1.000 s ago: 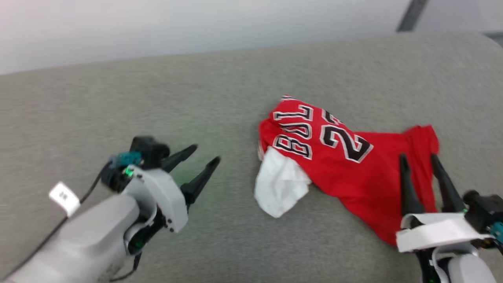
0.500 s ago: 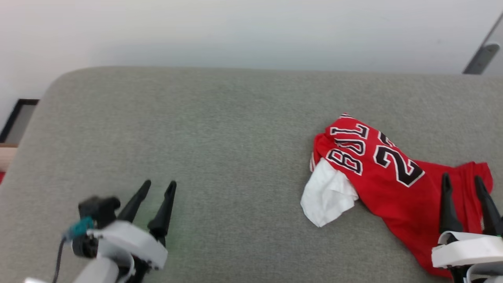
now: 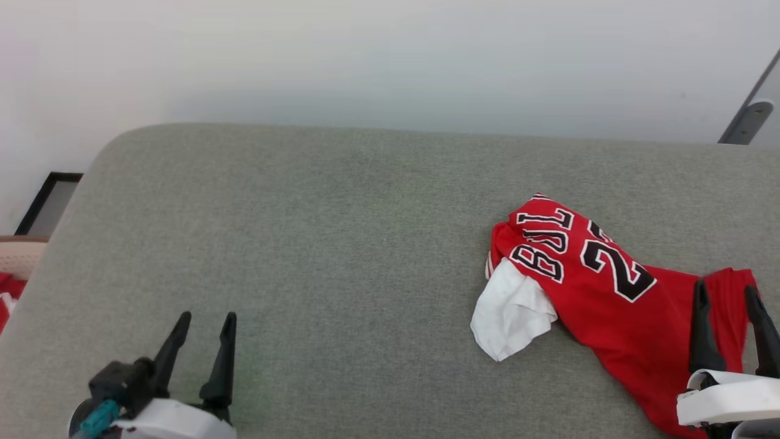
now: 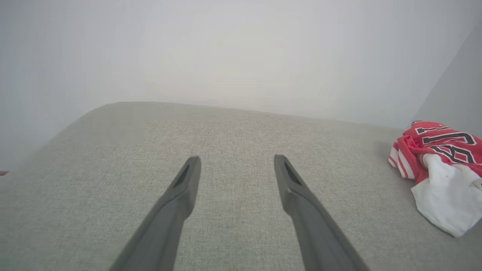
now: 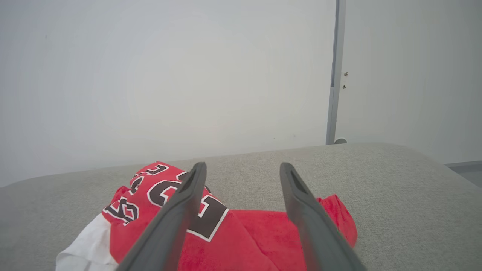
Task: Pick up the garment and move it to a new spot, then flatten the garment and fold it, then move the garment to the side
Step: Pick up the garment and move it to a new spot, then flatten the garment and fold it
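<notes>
The garment (image 3: 609,286), a red jersey with black-and-white lettering and a white sleeve, lies crumpled on the right part of the grey cushioned surface (image 3: 341,244). It also shows at the right edge of the left wrist view (image 4: 444,162) and under the fingers in the right wrist view (image 5: 241,233). My right gripper (image 3: 727,294) is open, held over the garment's right end, with nothing between its fingers. Far to the left, my left gripper (image 3: 206,320) is open over bare fabric, well away from the garment.
A pale wall (image 3: 390,61) runs behind the surface. At the far left, past the rounded corner, is a beige basket rim (image 3: 21,256) with red cloth below it and a dark frame (image 3: 49,201). A grey metal post (image 3: 746,122) stands at the right.
The head camera has turned, so the whole picture has shifted and the garment now appears further right. My left gripper has drawn back to the lower left. The garment lies as before.
</notes>
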Available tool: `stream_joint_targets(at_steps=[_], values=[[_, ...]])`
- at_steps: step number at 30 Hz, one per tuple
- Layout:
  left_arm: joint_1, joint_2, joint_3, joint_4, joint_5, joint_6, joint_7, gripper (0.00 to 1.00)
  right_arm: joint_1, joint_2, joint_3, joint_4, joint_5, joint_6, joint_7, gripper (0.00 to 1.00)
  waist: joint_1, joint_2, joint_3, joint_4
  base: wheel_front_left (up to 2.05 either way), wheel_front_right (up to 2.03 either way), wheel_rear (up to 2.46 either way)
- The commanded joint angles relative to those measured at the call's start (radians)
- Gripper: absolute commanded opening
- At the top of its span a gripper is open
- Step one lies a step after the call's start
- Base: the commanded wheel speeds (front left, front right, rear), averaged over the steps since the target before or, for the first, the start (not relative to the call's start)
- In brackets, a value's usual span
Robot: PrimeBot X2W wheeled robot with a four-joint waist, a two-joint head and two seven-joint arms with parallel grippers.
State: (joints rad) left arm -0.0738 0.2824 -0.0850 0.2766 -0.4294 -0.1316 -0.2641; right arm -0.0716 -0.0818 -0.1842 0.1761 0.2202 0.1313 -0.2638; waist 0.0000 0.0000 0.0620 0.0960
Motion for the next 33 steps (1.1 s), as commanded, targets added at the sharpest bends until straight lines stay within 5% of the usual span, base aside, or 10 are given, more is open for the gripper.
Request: stream_joint_targets(at_steps=[1,15,29,33], values=[[0.022,-0.008,0.021,-0.015,0.038,0.002,0.000,1.00,0.009,0.001,0.001,-0.007,0.008,-0.001,-0.001,1.00,0.0000,0.0000,-0.004,-0.009,0.00,0.00,0.00],[0.069,-0.094,0.102,-0.087,0.145,0.002,0.000,1.00,0.017,0.009,0.005,-0.061,0.022,-0.001,-0.001,1.00,0.0000,0.0000,0.028,-0.025,0.00,0.00,0.00],[0.058,-0.089,0.083,-0.082,0.128,0.002,0.000,1.00,0.006,0.015,0.017,-0.059,0.020,-0.001,-0.001,1.00,0.0000,0.0000,0.027,-0.024,0.00,0.00,0.00],[0.010,-0.068,0.008,-0.055,0.091,0.002,0.000,1.00,0.003,0.016,0.013,-0.058,0.022,-0.001,-0.001,1.00,0.0000,0.0000,0.031,-0.021,0.00,0.00,0.00]])
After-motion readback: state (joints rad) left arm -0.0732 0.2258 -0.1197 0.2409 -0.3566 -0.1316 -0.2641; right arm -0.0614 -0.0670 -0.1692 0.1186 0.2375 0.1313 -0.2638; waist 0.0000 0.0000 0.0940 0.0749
